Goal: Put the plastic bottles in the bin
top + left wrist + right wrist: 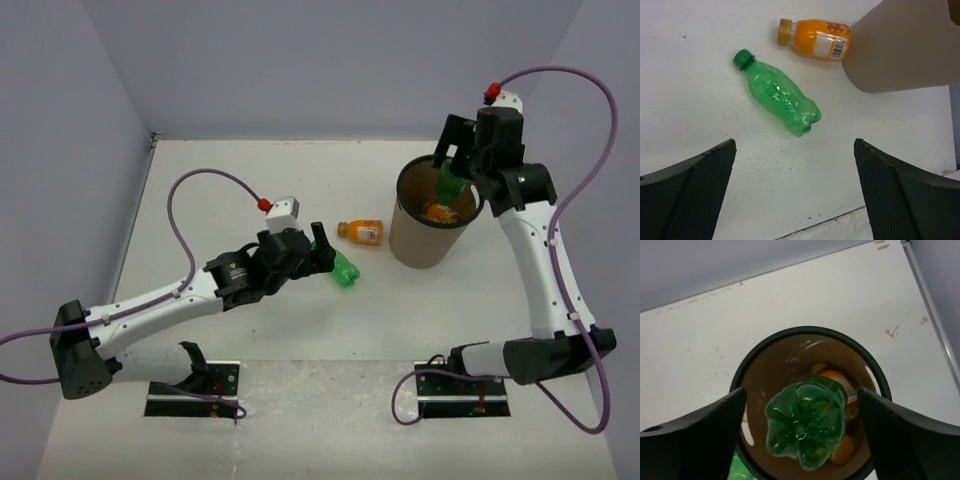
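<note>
The brown bin [420, 245] with a black rim stands right of centre. My right gripper [455, 160] is open over its mouth. A ribbed green bottle [450, 182] hangs base-up between the fingers with gaps on both sides, in the bin's mouth [805, 427]. Orange bottles [840, 382] lie inside the bin [805, 330]. A second green bottle [343, 272] and an orange bottle [361, 232] lie on the table left of the bin. My left gripper [322, 250] is open and empty, just short of the green bottle [777, 95]. The clear bottle is not visible.
The orange bottle [815, 39] lies just short of the bin's wall [905, 50]. The table [250, 180] is white, with grey walls at the back and sides. A seam at the table's near edge [830, 220] runs under my left gripper [795, 192].
</note>
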You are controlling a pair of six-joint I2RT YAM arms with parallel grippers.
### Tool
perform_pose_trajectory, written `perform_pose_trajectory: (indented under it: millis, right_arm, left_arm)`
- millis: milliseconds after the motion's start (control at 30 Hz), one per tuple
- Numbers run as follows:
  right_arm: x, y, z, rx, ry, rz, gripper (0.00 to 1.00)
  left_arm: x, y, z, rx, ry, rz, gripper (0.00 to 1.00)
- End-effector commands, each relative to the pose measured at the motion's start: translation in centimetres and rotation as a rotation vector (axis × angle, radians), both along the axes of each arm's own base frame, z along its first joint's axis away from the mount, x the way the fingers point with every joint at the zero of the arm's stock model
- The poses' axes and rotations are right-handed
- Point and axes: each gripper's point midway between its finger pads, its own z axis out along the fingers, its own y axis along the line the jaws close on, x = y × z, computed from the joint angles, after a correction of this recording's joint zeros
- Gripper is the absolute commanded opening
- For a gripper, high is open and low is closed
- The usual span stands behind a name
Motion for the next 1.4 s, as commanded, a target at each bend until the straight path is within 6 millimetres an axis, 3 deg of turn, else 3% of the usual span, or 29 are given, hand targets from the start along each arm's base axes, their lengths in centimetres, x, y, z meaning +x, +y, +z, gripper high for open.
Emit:
perform_pose_trajectory:
  millis: [0, 67, 133, 167, 233, 267, 300, 333, 367, 467, 600, 767, 900, 933, 1033, 1100, 1133, 1167, 1267, 1333, 1367]
  right_arm:
    - [0.5, -0.4, 2.6, 0.006, -0.055, -0.017, 0.98]
    - [0.1, -0.7, 3.5, 0.008, -0.072, -0.029, 0.99]
    - [-0.7, -1.0, 4.6, 0.004, -0.081, -0.041, 0.99]
    - [-0.9, -1.2, 4.9, -0.001, -0.085, -0.045, 0.99]
    - [-2.1, -1.5, 5.9, 0.001, -0.111, -0.048, 0.99]
    - [-2.5, -1.5, 6.3, 0.005, -0.122, -0.044, 0.99]
    - [-2.9, -1.1, 6.1, 0.017, -0.125, -0.02, 0.99]
    - [-3.8, -0.9, 7.1, 0.033, -0.162, -0.001, 0.99]
    - [-4.4, -0.7, 7.4, 0.042, -0.175, 0.016, 0.99]
    - [-5.8, 0.0, 7.8, 0.063, -0.207, 0.068, 0.99]
    - [-6.8, 0.9, 7.2, 0.084, -0.217, 0.121, 0.99]
    - [-7.9, 3.0, 6.5, 0.115, -0.223, 0.25, 0.99]
    - [-8.4, 3.4, 6.0, 0.117, -0.231, 0.28, 0.99]
    - [-8.9, 3.9, 6.0, 0.128, -0.233, 0.31, 0.99]
    - [-9.4, 4.7, 6.0, 0.144, -0.247, 0.356, 0.99]
    - [-9.7, 5.2, 6.2, 0.155, -0.259, 0.385, 0.99]
    - [-9.8, 5.7, 6.0, 0.163, -0.254, 0.412, 0.99]
    - [-9.8, 6.0, 6.1, 0.169, -0.257, 0.428, 0.99]
    - [-10.2, 7.9, 5.6, 0.207, -0.251, 0.538, 0.99]
    - [-10.7, 9.8, 5.4, 0.269, -0.239, 0.641, 0.99]
    - [-10.7, 10.6, 5.1, 0.292, -0.229, 0.678, 0.99]
  left_arm:
    - [0.2, -0.1, -0.8, -0.026, 0.12, 0.144, 1.0]
    - [0.3, -0.5, -2.3, -0.03, 0.188, 0.212, 1.0]
    - [0.5, -1.7, -2.1, -0.069, 0.218, 0.241, 1.0]
    - [0.4, -1.6, -3.6, -0.026, 0.254, 0.275, 1.0]
    - [0.6, -2.7, -3.6, -0.056, 0.28, 0.313, 1.0]
    - [0.6, -2.9, -4.9, -0.02, 0.305, 0.329, 1.0]
    - [0.8, -3.6, -4.6, -0.036, 0.311, 0.34, 1.0]
    - [0.8, -3.9, -5.0, -0.021, 0.324, 0.343, 1.0]
    - [0.9, -4.2, -6.3, 0.012, 0.346, 0.355, 1.0]
    - [1.2, -4.8, -7.5, 0.028, 0.372, 0.392, 1.0]
    - [2.3, -6.1, -8.9, 0.013, 0.351, 0.41, 0.99]
    - [5.1, -7.5, -10.6, 0.079, 0.303, 0.452, 0.94]
    - [6.6, -7.9, -13.9, 0.126, 0.33, 0.461, 0.87]
    - [7.1, -7.3, -14.7, 0.141, 0.342, 0.471, 0.79]
    - [7.5, -6.5, -16.6, 0.168, 0.353, 0.483, 0.7]
    - [7.2, -6.0, -17.9, 0.194, 0.37, 0.464, 0.6]
    - [7.2, -5.8, -18.1, 0.212, 0.367, 0.446, 0.42]
    - [6.9, -5.5, -18.5, 0.222, 0.368, 0.441, 0.36]
    - [6.8, -5.1, -17.9, 0.223, 0.344, 0.404, 0.32]
    - [6.3, -3.9, -17.5, 0.25, 0.328, 0.376, 0.0]
    - [6.0, -2.7, -16.8, 0.268, 0.299, 0.373, 0.0]
